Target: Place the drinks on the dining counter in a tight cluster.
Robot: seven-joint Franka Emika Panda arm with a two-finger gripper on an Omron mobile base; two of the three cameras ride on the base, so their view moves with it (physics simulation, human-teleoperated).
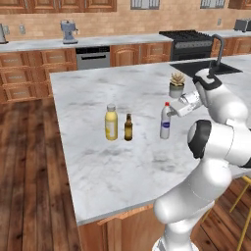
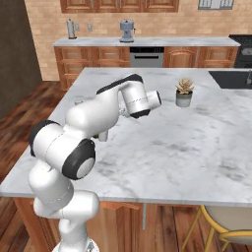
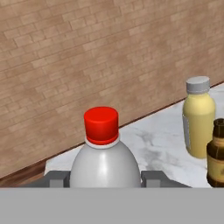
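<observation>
White bottle (image 3: 104,164) upright between the gripper (image 3: 104,178) fingers, pinched at its shoulder, yellow bottle (image 1: 111,122) and brown bottle (image 1: 128,127) well apart to its side on the marble counter (image 1: 122,166)

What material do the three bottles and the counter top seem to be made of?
White bottle: probably plastic, smooth with a soft sheen; red cap looks like matte plastic.
Yellow bottle: perhaps clear plastic with yellow drink, or yellow plastic; pale cap.
Brown bottle: likely glass, dark and glossy.
Counter top: looks like polished marble, white with grey veins.
</observation>
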